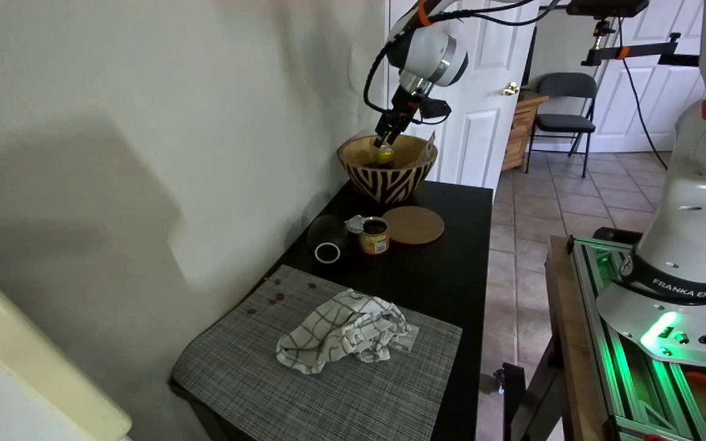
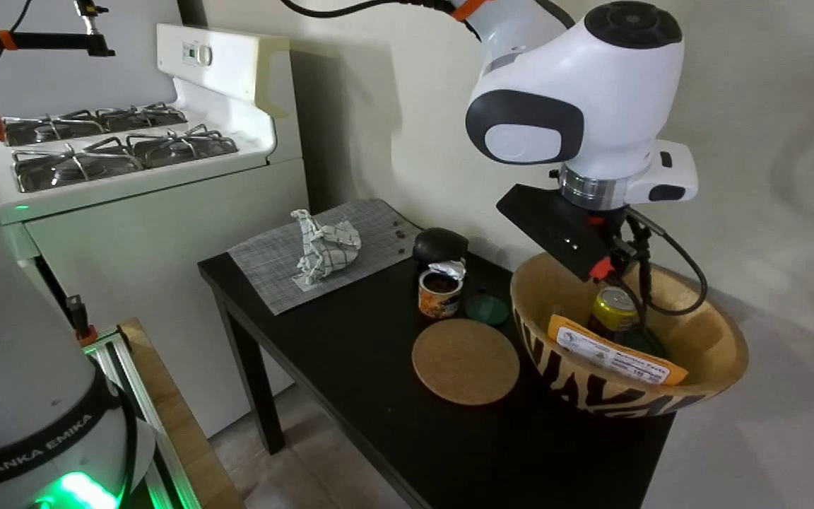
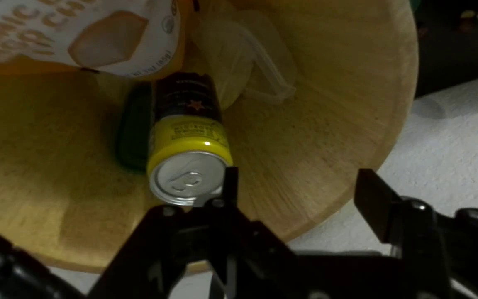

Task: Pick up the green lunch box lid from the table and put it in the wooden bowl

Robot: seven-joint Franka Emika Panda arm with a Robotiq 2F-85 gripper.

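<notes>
Yellow-banded, the can (image 3: 190, 133) in the bowl (image 1: 387, 185) near a wall-side corner of the worktop (image 2: 534, 452) may be knocked if the wide-spread, empty hand (image 3: 298, 180) is lowered closer.

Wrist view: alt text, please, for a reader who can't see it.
Open, empty gripper over a wooden bowl that holds a yellow-and-black can, silver end toward the camera. A dark green object shows partly hidden beside the can; an orange-and-white packet and translucent plastic appear near the top.
</notes>
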